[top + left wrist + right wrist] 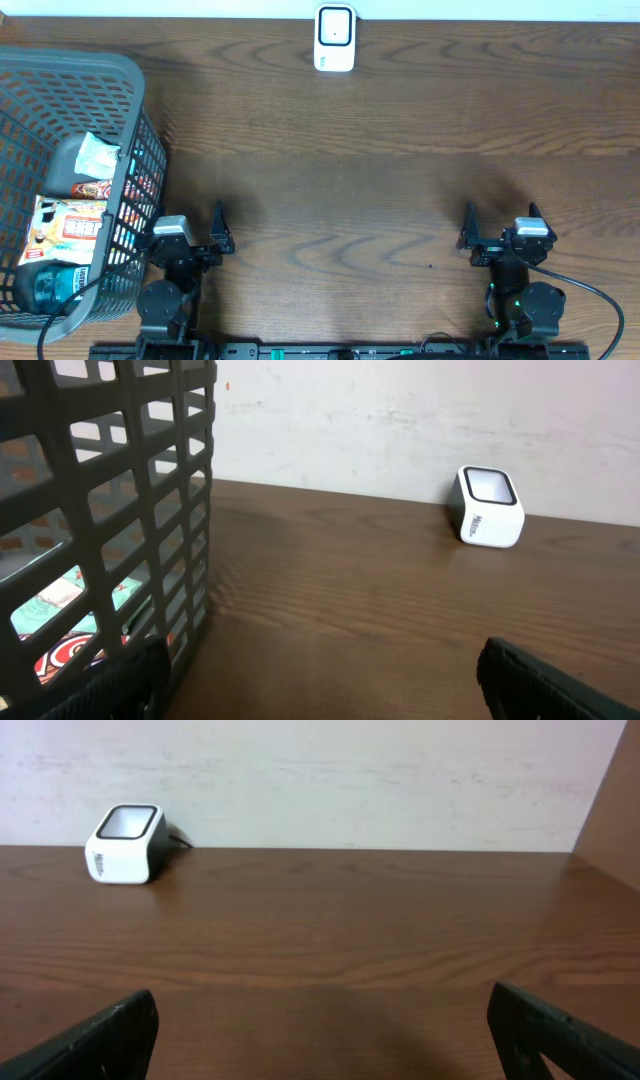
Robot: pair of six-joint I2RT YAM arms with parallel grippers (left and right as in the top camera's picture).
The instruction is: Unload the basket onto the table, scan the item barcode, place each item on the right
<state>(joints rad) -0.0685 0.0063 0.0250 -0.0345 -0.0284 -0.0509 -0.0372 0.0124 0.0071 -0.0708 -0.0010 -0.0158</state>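
white scanner, its print illegible.

Setting: mock shop checkout, staged on a bench.
Evidence:
- small white box-shaped countertop barcode scanner at the far edge of a dark brown wood-grain table
- grey plastic lattice shopping basket holding colourful packaged snacks
- plain off-white wall behind
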